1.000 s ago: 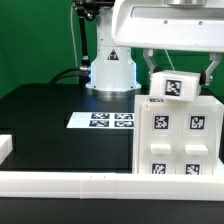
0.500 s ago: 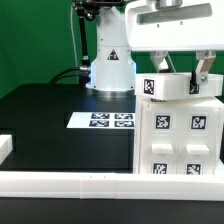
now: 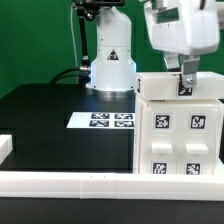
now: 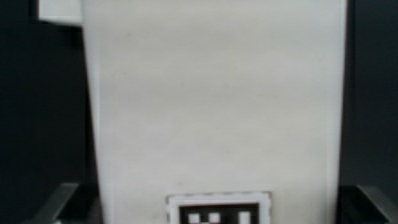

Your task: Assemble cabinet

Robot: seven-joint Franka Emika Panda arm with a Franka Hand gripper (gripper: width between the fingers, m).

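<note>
The cabinet (image 3: 180,140) is the large white box with several black-and-white tags, standing at the exterior view's right. A flat white tagged block (image 3: 160,87) lies across its top, with its tag facing the camera. My gripper (image 3: 186,80) comes down from above and is shut on this block. In the wrist view the block (image 4: 214,100) fills the space between my gripper's (image 4: 217,208) two dark fingers (image 4: 66,203), and its tag shows at the edge of the picture. Whether the block fully rests on the cabinet is not clear.
The marker board (image 3: 102,120) lies on the black table behind the middle. A long low white rail (image 3: 80,183) runs along the front, and a white piece (image 3: 5,148) sits at the left edge. The arm's base (image 3: 110,65) stands at the back.
The gripper has turned the tagged block from a tilted pose above the cabinet to level on its top.
</note>
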